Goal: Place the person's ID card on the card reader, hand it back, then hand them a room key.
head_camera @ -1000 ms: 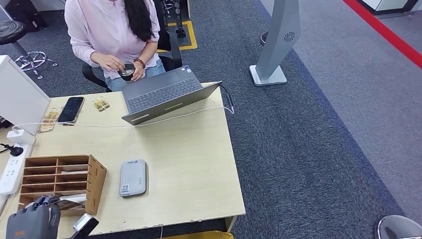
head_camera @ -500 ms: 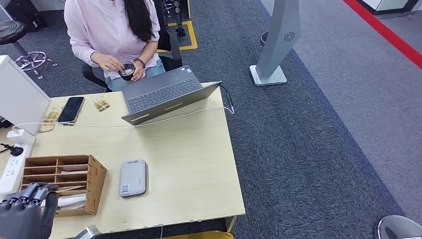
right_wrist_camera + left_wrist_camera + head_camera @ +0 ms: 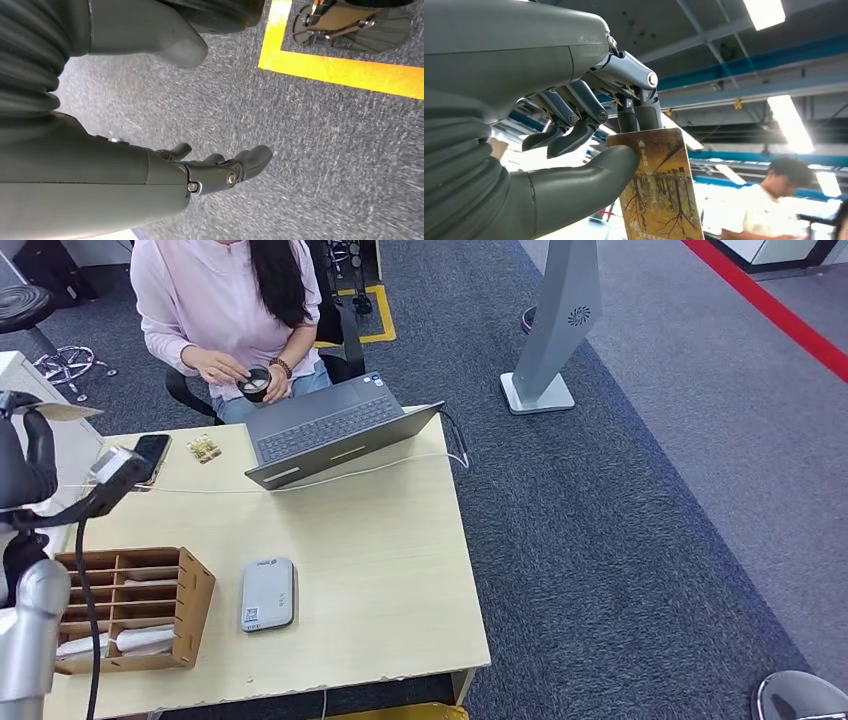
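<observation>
The left robot hand (image 3: pixel 574 150) pinches the key card (image 3: pixel 656 185) between thumb and fingers, raised over the worktop's (image 3: pixel 380 540) far left. The right robot hand (image 3: pixel 210 170) hangs empty, fingers loosely apart. Best to hold that pinch firm and offer the card edge-first toward the seated person (image 3: pixel 225 310).

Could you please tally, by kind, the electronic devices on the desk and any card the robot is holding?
Laptop: 1
Phone: 1
Card reader: 1
Card, pinched in the left hand: 1
Total: 4
</observation>
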Robot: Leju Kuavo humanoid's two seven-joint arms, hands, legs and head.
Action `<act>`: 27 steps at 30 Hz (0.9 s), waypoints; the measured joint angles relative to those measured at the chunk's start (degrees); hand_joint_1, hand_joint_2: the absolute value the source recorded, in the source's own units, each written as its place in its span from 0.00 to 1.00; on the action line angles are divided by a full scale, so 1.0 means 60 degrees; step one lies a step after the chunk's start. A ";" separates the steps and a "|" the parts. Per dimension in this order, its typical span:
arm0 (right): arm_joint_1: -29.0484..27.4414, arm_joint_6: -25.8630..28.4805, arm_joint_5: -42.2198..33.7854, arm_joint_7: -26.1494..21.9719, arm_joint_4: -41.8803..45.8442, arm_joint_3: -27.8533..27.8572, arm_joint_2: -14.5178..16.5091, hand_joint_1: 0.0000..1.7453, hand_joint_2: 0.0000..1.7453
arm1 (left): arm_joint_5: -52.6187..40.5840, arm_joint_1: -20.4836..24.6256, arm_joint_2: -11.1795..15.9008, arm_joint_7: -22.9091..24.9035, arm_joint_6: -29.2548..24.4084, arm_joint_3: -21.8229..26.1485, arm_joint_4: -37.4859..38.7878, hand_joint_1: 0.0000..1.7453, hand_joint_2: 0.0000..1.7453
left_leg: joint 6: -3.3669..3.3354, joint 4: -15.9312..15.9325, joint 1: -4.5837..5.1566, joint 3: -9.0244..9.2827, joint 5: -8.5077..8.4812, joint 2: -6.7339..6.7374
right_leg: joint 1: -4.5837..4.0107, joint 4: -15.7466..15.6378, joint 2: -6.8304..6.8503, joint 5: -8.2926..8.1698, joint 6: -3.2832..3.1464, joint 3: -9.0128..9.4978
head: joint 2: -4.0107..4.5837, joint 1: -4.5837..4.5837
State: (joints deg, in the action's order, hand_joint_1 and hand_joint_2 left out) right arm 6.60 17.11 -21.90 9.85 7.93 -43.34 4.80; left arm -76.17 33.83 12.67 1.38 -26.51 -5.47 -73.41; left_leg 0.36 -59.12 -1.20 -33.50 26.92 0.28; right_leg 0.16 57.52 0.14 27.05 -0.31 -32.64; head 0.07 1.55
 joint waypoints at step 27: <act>0.0021 -0.0125 -0.0354 0.0181 -0.0046 -0.0420 -0.0086 0.00 1.00 | 0.1075 0.2718 -0.0543 -0.0959 -0.1078 0.0292 0.5774 0.00 1.00 | -0.0001 0.0004 0.0001 -0.0036 0.0007 0.0034 | 0.0001 0.0001 -0.0036 0.0001 0.0001 -0.0039 | 0.0000 0.0018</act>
State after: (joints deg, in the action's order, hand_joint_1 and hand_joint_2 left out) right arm 6.73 16.36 -24.03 10.93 7.65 -45.86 4.28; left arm -69.72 50.14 9.41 -4.38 -32.98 -3.72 -38.76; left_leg 0.35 -59.09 -1.20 -33.72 26.97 0.49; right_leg 0.17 57.52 -0.07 27.06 -0.31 -32.87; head 0.07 1.66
